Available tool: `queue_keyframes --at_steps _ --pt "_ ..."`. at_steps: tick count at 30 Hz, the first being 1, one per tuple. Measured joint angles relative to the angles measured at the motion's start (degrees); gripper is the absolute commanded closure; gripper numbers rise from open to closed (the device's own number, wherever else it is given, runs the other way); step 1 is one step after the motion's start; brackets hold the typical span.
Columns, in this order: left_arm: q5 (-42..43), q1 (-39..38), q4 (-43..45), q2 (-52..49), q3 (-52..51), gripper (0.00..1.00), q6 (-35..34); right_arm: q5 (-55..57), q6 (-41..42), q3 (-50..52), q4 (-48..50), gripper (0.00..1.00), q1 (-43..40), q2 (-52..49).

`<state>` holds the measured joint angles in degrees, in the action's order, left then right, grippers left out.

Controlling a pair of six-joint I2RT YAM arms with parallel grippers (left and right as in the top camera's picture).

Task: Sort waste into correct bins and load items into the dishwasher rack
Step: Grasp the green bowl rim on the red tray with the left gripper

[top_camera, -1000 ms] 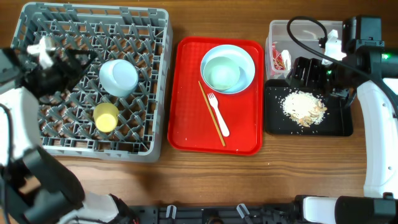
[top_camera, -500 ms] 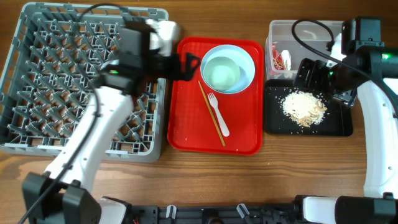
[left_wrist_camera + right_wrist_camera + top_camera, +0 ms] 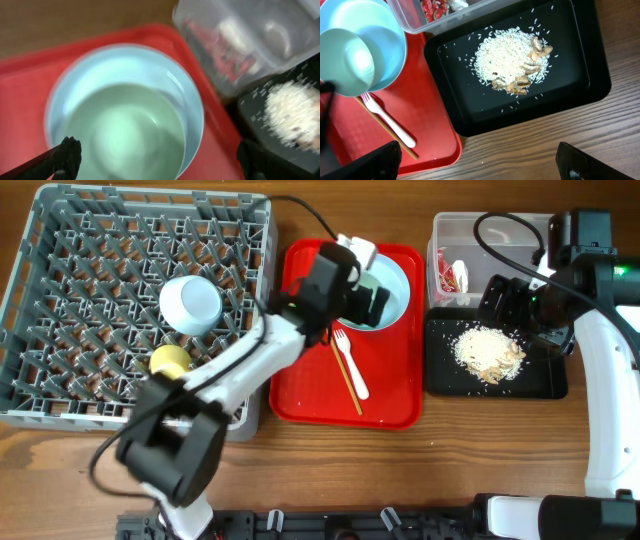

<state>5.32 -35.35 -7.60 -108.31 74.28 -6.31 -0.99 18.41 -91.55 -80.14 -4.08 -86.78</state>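
Observation:
My left gripper (image 3: 372,298) (image 3: 160,162) is open and hovers over the pale mint bowl (image 3: 120,130), which sits inside the round plate (image 3: 398,275) (image 3: 187,95) on the red tray (image 3: 300,380). The white fork (image 3: 352,370) (image 3: 390,122) and one chopstick lie on that tray. In the grey rack (image 3: 150,195) are an upturned bowl (image 3: 190,303) and the yellow cup (image 3: 170,360). My right gripper (image 3: 510,305) (image 3: 482,165) is open and empty above the black tray (image 3: 540,380) (image 3: 590,75), which holds the food scraps (image 3: 487,352) (image 3: 512,62). The wrapper (image 3: 455,277) (image 3: 435,7) lies in the clear tub (image 3: 470,225).
The rack fills the left of the wooden table, the red tray the middle, the two bins the right. A black cable (image 3: 500,220) loops over the clear tub. Bare wood runs along the front edge (image 3: 450,450).
My left arm has swung right from the rack to over the bowl on the red tray. The right arm has barely moved.

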Motion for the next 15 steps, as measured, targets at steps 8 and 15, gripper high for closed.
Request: queue_keyframes --at_steps 8,15 --pt "-0.52 -2.56 -0.31 -8.41 0.0 0.47 0.07 0.0 0.0 0.0 -0.02 0.0 0.0 0.0" --pt "-1.01 -2.47 -1.18 -8.92 0.0 0.87 -0.13 0.0 0.0 0.0 -0.02 0.0 0.0 0.0"
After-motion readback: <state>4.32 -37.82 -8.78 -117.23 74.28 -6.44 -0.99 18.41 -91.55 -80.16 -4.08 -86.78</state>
